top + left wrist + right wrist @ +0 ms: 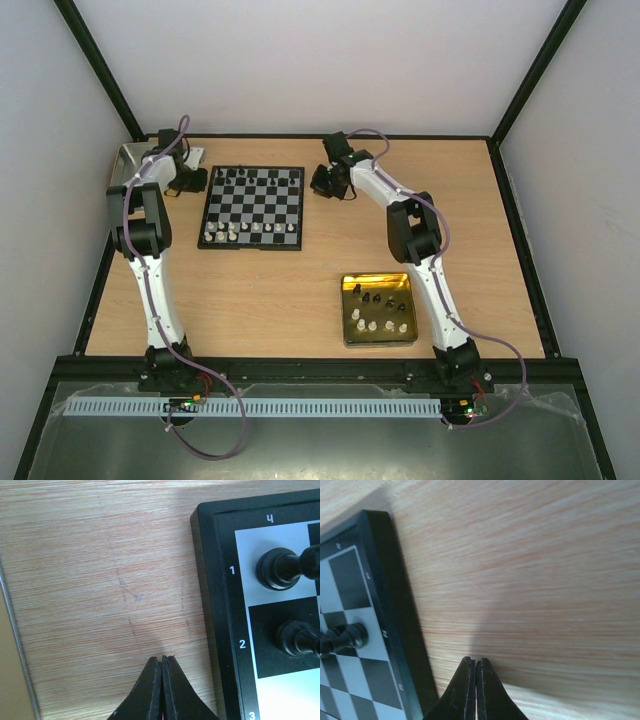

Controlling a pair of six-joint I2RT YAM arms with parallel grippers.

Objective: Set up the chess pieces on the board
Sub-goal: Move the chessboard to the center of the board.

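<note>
Gold tray (378, 343) holds unplaced chess pieces (373, 325) at near side of desk | right gripper (472, 661) off board (252, 247) far-right corner, tray well to the near side of it, right arm nearer | left gripper (162, 657) beside board's left edge | both fingers pressed together, empty

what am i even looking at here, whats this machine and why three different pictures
Two robot arms are bolted to a wooden table. The wide picture looks down from above; the other two come from a camera on each wrist. The left claw and right claw are both shut, with nothing showing in them, each over bare wood beside the chessboard. Some chess pieces stand on it; more sit in a gold tray.
</note>
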